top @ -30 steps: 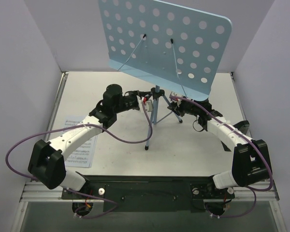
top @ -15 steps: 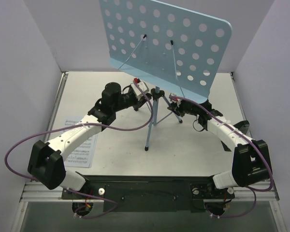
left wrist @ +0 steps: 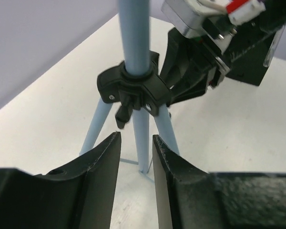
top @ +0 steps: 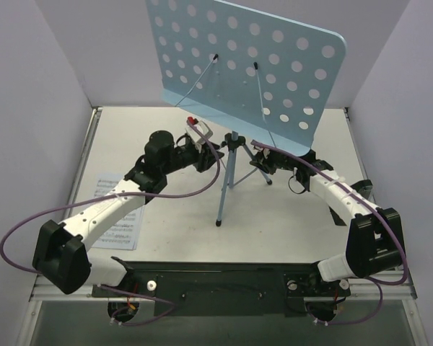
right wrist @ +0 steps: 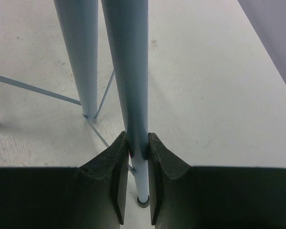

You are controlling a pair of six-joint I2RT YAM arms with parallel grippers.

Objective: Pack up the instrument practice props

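Observation:
The light-blue hole-punched music stand (top: 245, 65) stands on thin tripod legs (top: 226, 184) at mid-table. My right gripper (top: 260, 160) is shut on one tripod leg (right wrist: 128, 71); in the right wrist view (right wrist: 137, 143) both pads press the leg. My left gripper (top: 219, 158) is left of the pole. In the left wrist view (left wrist: 136, 143) its jaws stand narrowly open and empty, just short of the centre pole (left wrist: 135, 38) and its black collar (left wrist: 133, 90). A white sheet-music page (top: 119, 220) lies at the left, partly under my left arm. The metronome is out of view.
Grey walls close in the table on the left, back and right. The stand's desk overhangs both grippers. Thin wire braces (right wrist: 33, 88) run between the legs near the tabletop. Purple cables loop from both arms.
My left arm has swung left and its wrist has rolled, while the gripper stays beside the pole. The right gripper has kept its hold on the leg.

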